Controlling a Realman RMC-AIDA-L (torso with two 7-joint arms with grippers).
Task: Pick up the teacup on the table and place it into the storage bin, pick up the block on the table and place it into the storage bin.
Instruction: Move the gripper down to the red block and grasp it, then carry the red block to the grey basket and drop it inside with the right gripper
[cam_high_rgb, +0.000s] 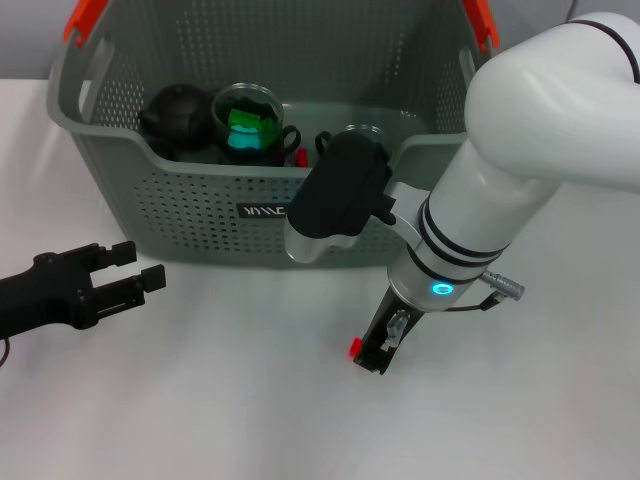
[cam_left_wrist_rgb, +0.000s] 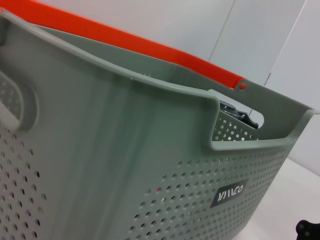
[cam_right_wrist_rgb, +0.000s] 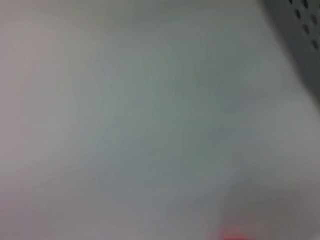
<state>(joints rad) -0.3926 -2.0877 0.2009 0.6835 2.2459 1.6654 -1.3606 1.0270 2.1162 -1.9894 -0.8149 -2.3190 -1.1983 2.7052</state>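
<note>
The grey-green storage bin (cam_high_rgb: 200, 190) stands at the back of the white table, and its perforated wall (cam_left_wrist_rgb: 125, 165) fills the left wrist view. A glass teacup (cam_high_rgb: 247, 125) with green inside sits in the bin beside a black teapot (cam_high_rgb: 176, 118). A small red block (cam_high_rgb: 355, 347) lies on the table in front of the bin. My right gripper (cam_high_rgb: 380, 345) points down at the table right beside the block. The block shows only as a red smear (cam_right_wrist_rgb: 235, 235) in the right wrist view. My left gripper (cam_high_rgb: 140, 265) hovers open and empty at the left, in front of the bin.
The bin has orange handle ends (cam_high_rgb: 85, 20) and a black label (cam_high_rgb: 262, 211) on its front wall. Another small red piece (cam_high_rgb: 300, 157) lies inside it. My bulky white right arm (cam_high_rgb: 520, 150) hangs over the bin's right front corner.
</note>
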